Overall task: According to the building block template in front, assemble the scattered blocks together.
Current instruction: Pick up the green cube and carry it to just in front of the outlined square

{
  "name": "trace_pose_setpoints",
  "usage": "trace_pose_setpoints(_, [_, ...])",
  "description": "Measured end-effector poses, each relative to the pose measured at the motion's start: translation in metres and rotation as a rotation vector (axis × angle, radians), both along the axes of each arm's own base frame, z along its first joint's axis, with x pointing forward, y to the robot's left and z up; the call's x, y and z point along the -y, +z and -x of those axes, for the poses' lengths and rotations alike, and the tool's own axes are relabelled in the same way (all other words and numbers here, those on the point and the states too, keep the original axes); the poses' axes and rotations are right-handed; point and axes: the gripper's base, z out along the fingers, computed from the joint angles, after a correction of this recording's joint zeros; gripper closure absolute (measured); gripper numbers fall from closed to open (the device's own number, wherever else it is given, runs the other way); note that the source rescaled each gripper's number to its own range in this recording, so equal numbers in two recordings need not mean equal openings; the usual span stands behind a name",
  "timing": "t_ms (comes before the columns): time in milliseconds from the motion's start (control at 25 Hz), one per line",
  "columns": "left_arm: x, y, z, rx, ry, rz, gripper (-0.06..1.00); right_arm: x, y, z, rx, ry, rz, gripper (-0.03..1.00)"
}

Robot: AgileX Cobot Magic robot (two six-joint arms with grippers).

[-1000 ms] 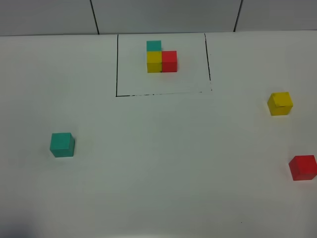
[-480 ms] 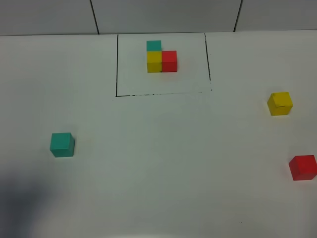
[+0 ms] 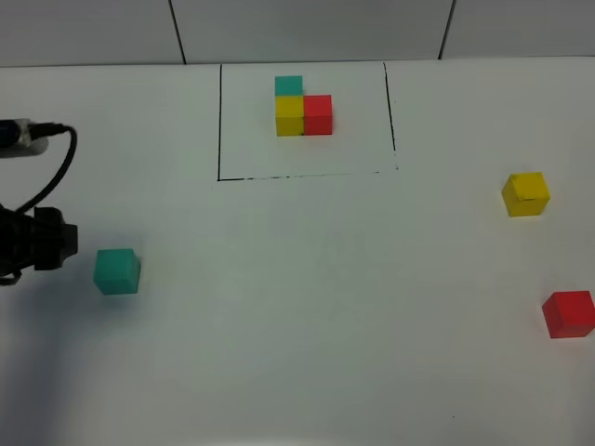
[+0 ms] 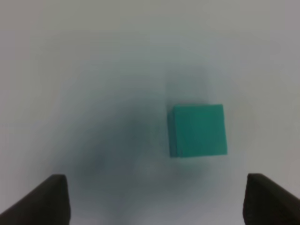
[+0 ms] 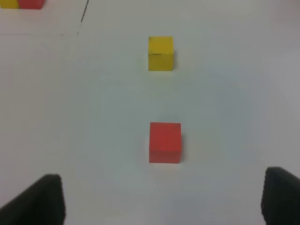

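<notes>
The building block template [image 3: 302,107] is a teal, yellow and red L-shaped cluster inside a black drawn rectangle at the back middle. The scattered blocks lie apart on the white table: teal block [image 3: 117,271] at the left, yellow block [image 3: 526,194] and red block [image 3: 568,313] at the right. My left arm [image 3: 37,243] shows at the left edge, just left of the teal block. My left gripper [image 4: 159,201] is open, above and short of the teal block [image 4: 198,130]. My right gripper [image 5: 161,201] is open, short of the red block [image 5: 165,142], with the yellow block [image 5: 161,53] beyond.
The white table [image 3: 307,307] bears only the blocks and the drawn frame [image 3: 219,121]. A grey tiled wall [image 3: 307,28] runs along the back. A black cable [image 3: 60,163] loops from the left arm. A corner of the template [image 5: 21,3] shows in the right wrist view.
The left arm has come into the exterior view from the left edge, where only a shadow showed before. The blocks have not moved.
</notes>
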Motion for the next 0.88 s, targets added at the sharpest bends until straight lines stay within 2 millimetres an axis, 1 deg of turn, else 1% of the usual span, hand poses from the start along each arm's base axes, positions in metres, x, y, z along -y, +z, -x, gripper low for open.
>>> trace_pose_setpoints(120, [0.002, 0.000, -0.021, -0.077, 0.000, 0.007, -0.01, 0.000, 0.000, 0.000, 0.000, 0.000, 0.000, 0.23])
trace_pose_setpoints(320, [0.004, -0.006, -0.040, -0.175, -0.006, 0.004, -0.01, 0.000, 0.000, 0.000, 0.000, 0.000, 0.000, 0.23])
trace_pose_setpoints(600, [0.006, -0.019, -0.047, -0.248, 0.024, 0.026, -0.01, 0.000, 0.000, 0.000, 0.000, -0.001, -0.001, 0.23])
trace_pose_setpoints(880, [0.009, -0.022, -0.047, -0.267, 0.018, 0.028, -0.01, 0.000, 0.000, 0.000, 0.000, -0.001, -0.001, 0.23])
